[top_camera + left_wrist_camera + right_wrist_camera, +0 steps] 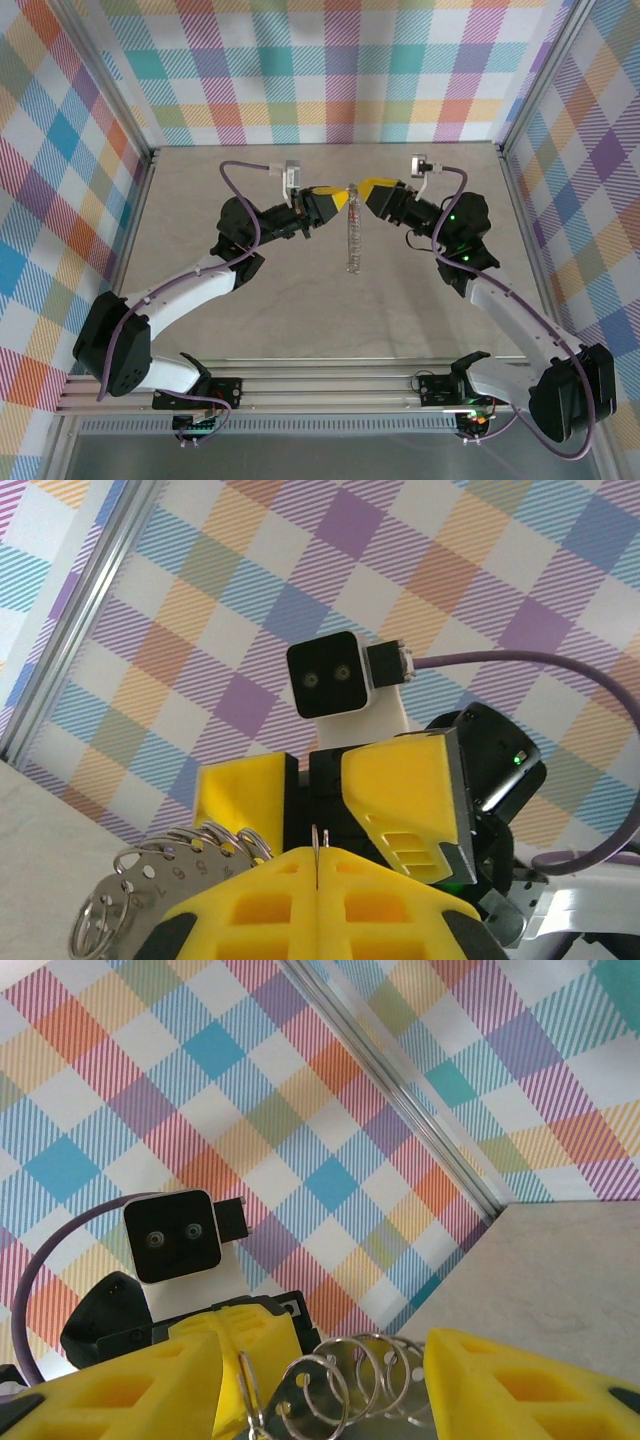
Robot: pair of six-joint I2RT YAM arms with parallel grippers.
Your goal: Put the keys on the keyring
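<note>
Grey metal keyring hoop (352, 240), thin and fringed with small wire rings, is held edge-on above the beige counter (280, 320). Left gripper (318, 885) is shown clamped on its rim by the left wrist view; right gripper (330, 1370) is shown spread wide by its own view, the rings lying between its fingers.

1. This is a robotics lab test cell, walled on three sides by plaid-printed panels (330, 70).
2. Aluminium extrusion posts (100, 70) frame the enclosure.
3. The left arm (190, 295) and right arm (510, 310) are bolted to a slotted rail (330, 385) edging a beige table (300, 320).
</note>
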